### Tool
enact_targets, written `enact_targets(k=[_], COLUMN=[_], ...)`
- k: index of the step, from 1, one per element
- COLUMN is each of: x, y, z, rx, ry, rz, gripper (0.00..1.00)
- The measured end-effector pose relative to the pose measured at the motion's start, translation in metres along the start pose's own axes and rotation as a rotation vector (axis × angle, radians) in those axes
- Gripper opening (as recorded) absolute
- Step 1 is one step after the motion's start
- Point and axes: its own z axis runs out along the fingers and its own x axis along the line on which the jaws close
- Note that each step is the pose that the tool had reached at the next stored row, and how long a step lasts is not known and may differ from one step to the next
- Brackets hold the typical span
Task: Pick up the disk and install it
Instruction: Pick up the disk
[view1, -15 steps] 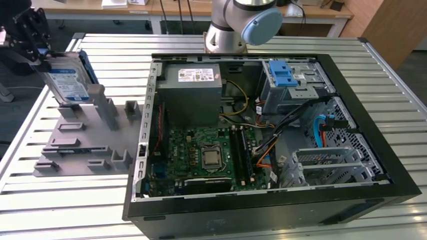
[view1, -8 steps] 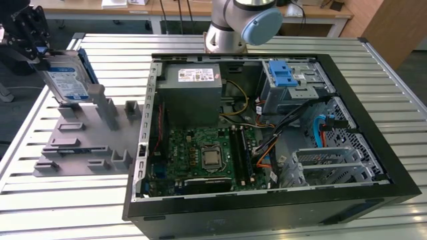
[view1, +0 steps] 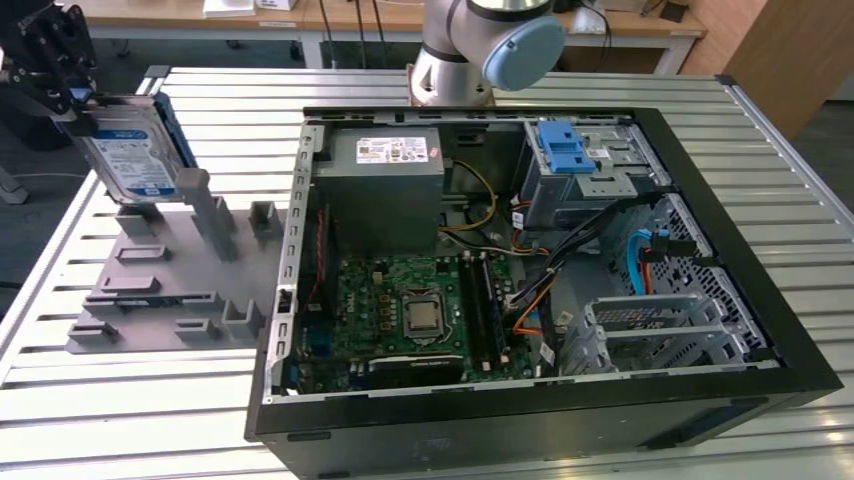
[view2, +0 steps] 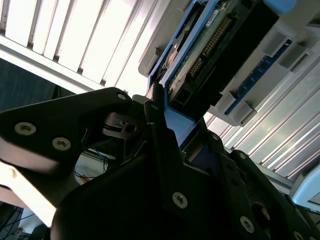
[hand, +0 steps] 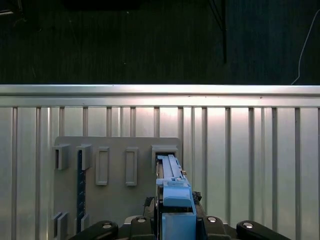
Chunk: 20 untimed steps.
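Evidently, in the exterior view, the disk (view1: 130, 150) was held upright on edge by the gripper (view1: 78, 108) at that view's left, over the grey fixture (view1: 154, 300) and well apart from the open computer case (view1: 534, 420) and its drive cage (view1: 587, 170).

In the second wrist view, the jaws were seen pinching the disk's blue carrier at one end, probably so that the body hung free.

In the first wrist view, the disk was seen edge-on, lined up with a fixture slot (hand: 164, 150). Whether it touched the slot could not be told.
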Motion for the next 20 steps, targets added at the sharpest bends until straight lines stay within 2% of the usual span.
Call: enact_targets(k=[10,20], x=[-0.0002,-0.0003], y=[0.0001,0.0001], z=[-0.0075,-0.0121], rx=[0.0001,0.0000], ry=[0.0000,0.0001], rz=[0.000,0.000], gripper=[0.37,0.37])
